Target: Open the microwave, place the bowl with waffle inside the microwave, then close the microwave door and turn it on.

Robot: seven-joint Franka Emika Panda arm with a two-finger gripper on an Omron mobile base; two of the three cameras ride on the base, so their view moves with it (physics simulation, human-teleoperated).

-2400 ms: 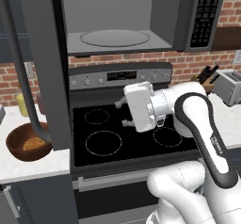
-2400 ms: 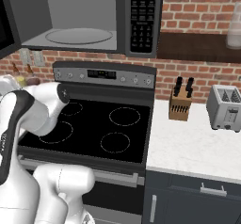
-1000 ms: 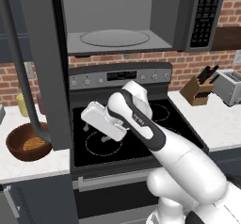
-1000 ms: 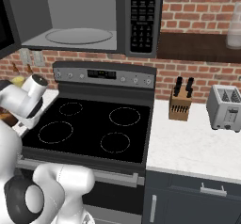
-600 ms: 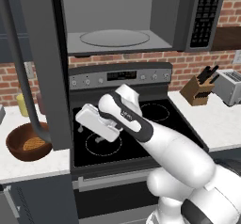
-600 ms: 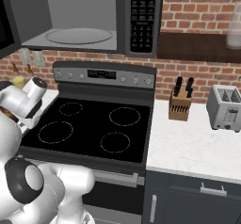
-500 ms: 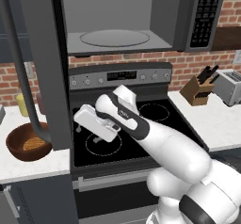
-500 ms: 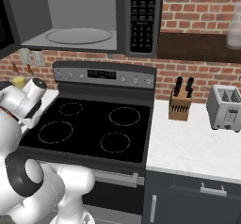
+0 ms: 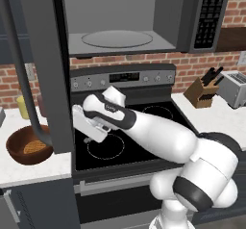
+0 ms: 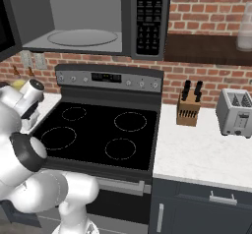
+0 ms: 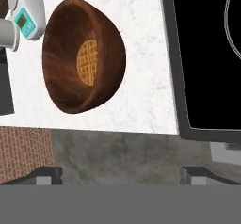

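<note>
Clearly the microwave door [image 9: 36, 64] already hangs open, so the step in hand is fetching the bowl [image 9: 29, 146]; it sits on the counter [image 9: 33, 168] left of the stove [image 9: 125, 136], the waffle [image 11: 87, 63] flat in its bottom; the hand [image 9: 87, 129] hovers over the stove's left edge, its 2 fingers spread wide and holding nothing; I'd bring it over the near rim, keep clear of the door's handle [image 9: 21, 69], then pinch the wall and lift level so the waffle stays put.

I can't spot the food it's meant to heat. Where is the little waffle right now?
The small golden waffle lies inside the round dark brown wooden bowl on the white counter left of the black stove, seen in the left base view.
</note>
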